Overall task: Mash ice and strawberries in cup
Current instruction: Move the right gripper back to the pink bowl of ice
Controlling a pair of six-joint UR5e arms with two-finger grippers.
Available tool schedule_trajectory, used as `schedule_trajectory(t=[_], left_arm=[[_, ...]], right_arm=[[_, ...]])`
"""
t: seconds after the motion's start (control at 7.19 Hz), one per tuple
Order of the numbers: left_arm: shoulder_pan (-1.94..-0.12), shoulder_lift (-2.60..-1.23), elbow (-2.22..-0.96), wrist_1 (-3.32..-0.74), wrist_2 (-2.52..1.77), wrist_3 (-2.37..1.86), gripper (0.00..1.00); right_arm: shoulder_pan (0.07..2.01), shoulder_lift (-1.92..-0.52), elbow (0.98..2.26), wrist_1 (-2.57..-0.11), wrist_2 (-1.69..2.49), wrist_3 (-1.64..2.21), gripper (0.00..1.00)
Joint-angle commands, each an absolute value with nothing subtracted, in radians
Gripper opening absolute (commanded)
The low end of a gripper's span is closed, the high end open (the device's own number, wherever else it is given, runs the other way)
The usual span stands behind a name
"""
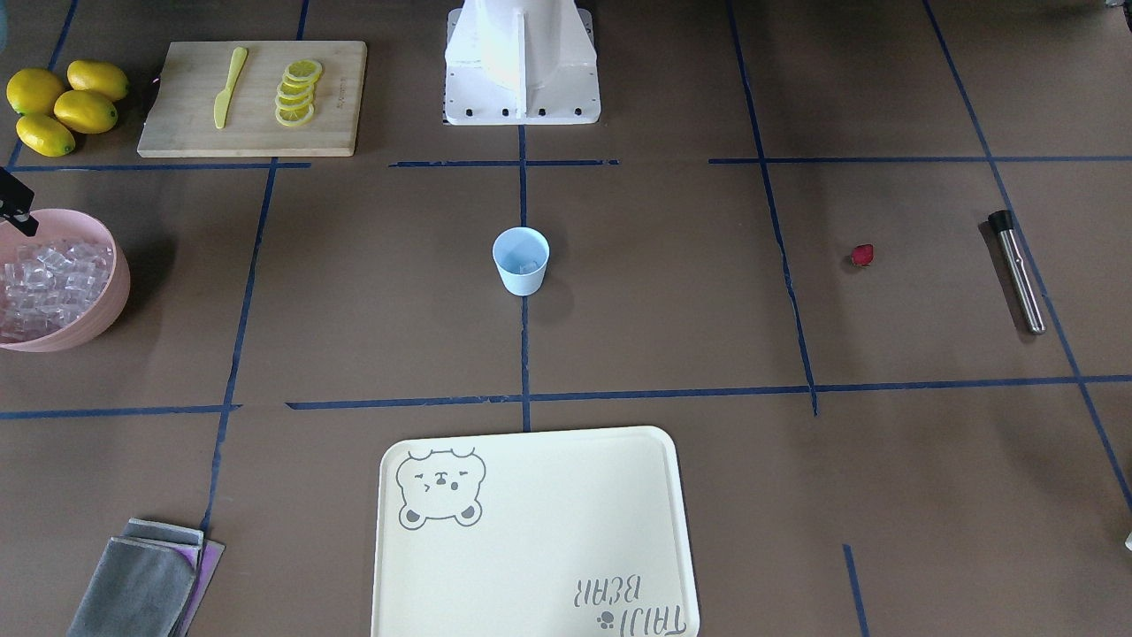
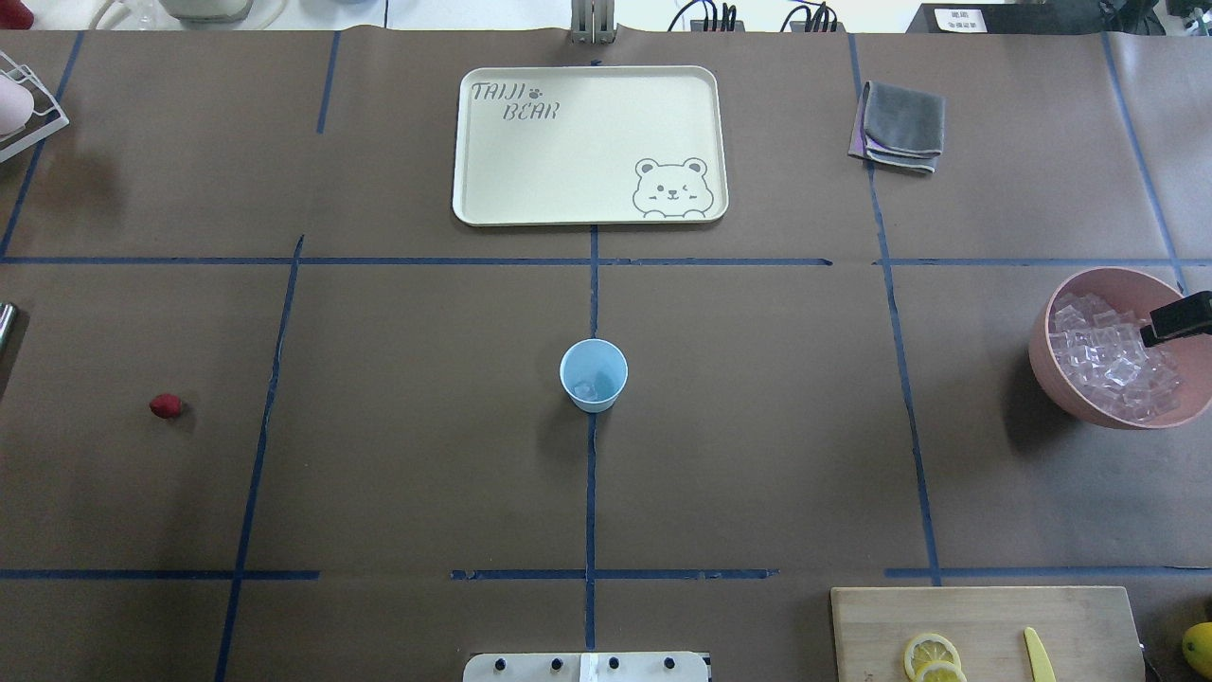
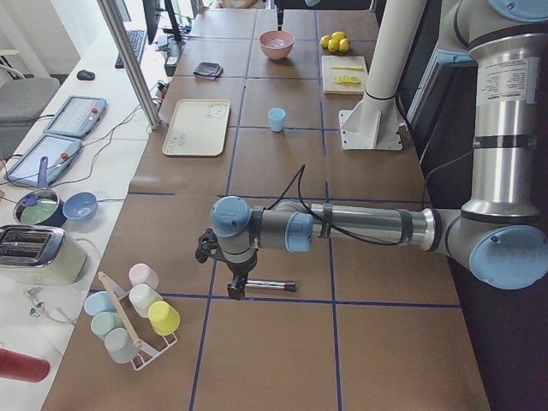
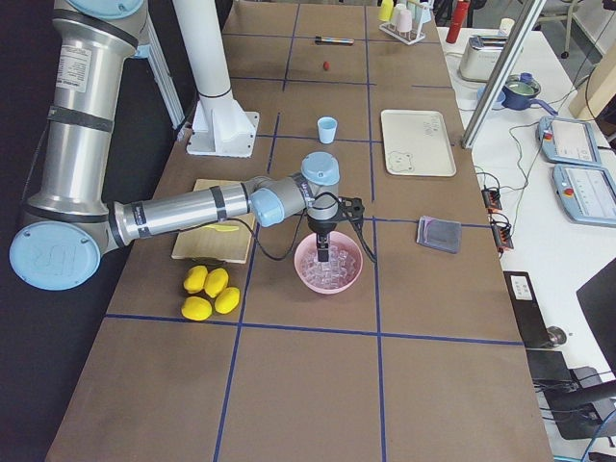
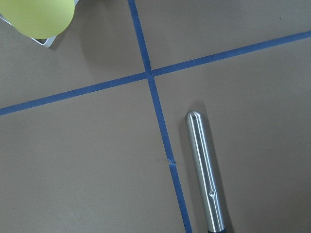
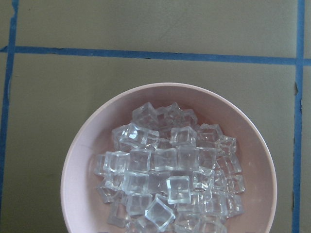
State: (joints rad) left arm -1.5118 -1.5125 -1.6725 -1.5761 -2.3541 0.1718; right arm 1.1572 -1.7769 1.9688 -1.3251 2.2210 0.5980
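The light-blue cup (image 2: pixel 594 374), a little ice (image 2: pixel 584 388) inside, waits mid-worktop (image 2: pixel 757 426) while the right gripper (image 4: pixel 323 255) hangs over the pink bowl (image 2: pixel 1042 360) of cubes, likely for more, and the left gripper (image 3: pixel 235 287) hovers over the muddler (image 1: pixel 1017 274) near the strawberry (image 2: pixel 165 406); I cannot tell whether either's fingers are released or clenched.

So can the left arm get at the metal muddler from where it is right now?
Probably yes. The left gripper hangs high above the metal muddler, which lies flat on bare paper with nothing on it; the rack of cups stands off to one side.
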Motion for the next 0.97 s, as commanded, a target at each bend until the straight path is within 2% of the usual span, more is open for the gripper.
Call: schedule_trajectory(t=[0.0,0.14,0.42,0.83], left_arm=[[-1.511,-1.513,-1.674,-1.577,-2.355,0.172,1.0],[-1.511,-1.513,-1.672,-1.577,-2.355,0.172,1.0],[-1.511,-1.513,-1.672,-1.577,-2.353,0.172,1.0],[-1.511,-1.513,-1.672,-1.577,-2.355,0.172,1.0]], right_arm=[[1.091,-1.781,1.963,-1.31,2.169,0.681,0.95],[1.007,-1.778,1.962,-1.287,2.078,0.677,0.94],[0.994,-1.789,1.934,-1.189,2.08,0.634,0.88],[0.994,-1.787,1.899,-1.189,2.129,0.534,0.81]])
